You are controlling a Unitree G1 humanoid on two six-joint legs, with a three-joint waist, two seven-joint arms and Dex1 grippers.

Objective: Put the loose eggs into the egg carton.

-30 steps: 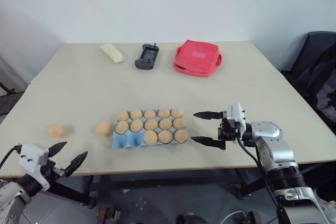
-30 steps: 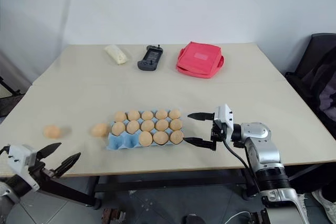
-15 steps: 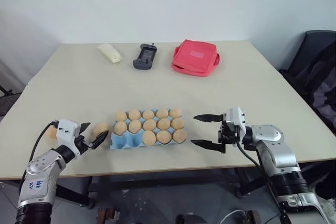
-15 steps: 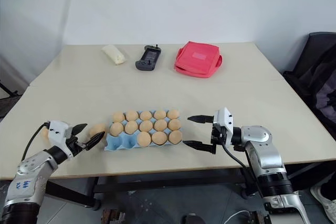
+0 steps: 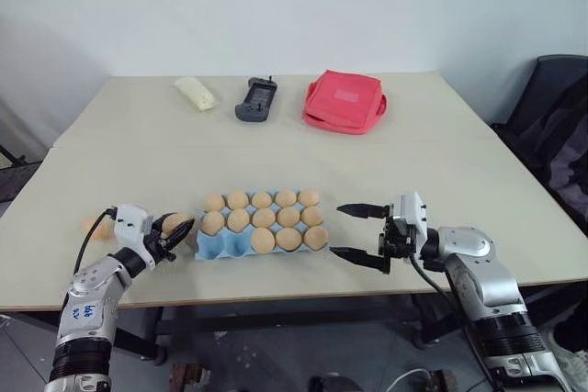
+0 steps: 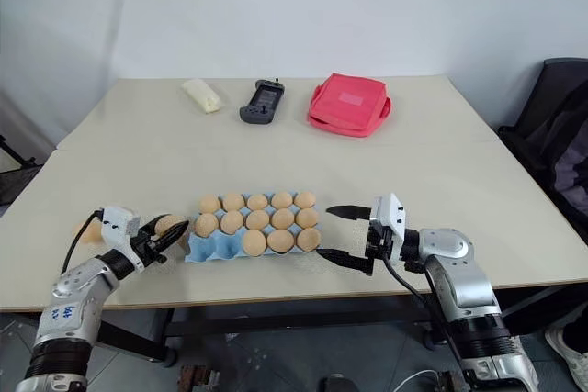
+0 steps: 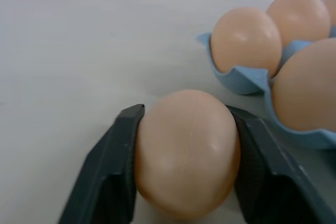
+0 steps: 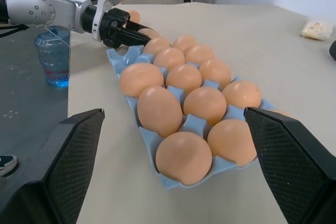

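Note:
The light blue egg carton [image 5: 219, 246] lies near the table's front edge with several tan eggs in its cups; two front-left cups are bare. Just left of it, my left gripper [image 5: 181, 232] is shut on a loose egg [image 7: 186, 150] that rests on the table, one black finger [image 7: 113, 171] on each side. Another loose egg [image 5: 92, 226] lies further left, partly behind that wrist. My right gripper [image 5: 338, 230] stands open just right of the carton, pointing at it, nothing between its fingers.
At the far side of the table lie a pale yellow lump [image 5: 196, 93], a black handheld device [image 5: 255, 99] and a red pouch [image 5: 344, 101]. A dark chair [image 5: 551, 126] stands off the table's right. A water bottle [image 8: 55, 56] stands beyond the table's left edge.
My left gripper moved in from the table's front edge to the egg beside the carton and closed on it. The right arm has stayed put.

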